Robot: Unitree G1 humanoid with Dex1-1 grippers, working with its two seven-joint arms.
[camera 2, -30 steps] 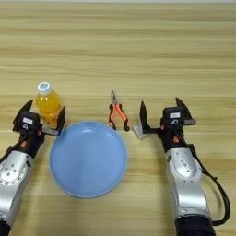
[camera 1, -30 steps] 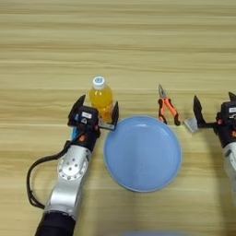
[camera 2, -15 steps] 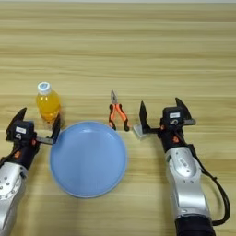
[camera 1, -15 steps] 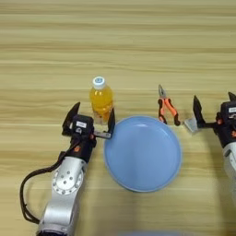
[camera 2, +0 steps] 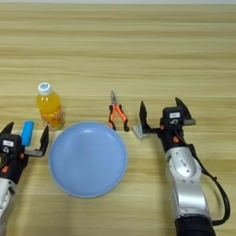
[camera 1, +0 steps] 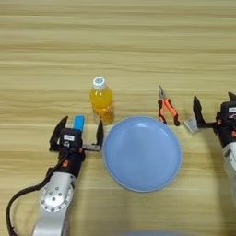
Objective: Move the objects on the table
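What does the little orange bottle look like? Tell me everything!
The bottle is small and clear, looks like plastic, and is filled nearly to the neck with orange liquid. A white cap closes its top. It stands upright on the table, just behind the left rim of the blue plate. Whether it touches the plate cannot be told. A blue bar lies to its left. The left gripper, open, sits in front of it and does not touch it.
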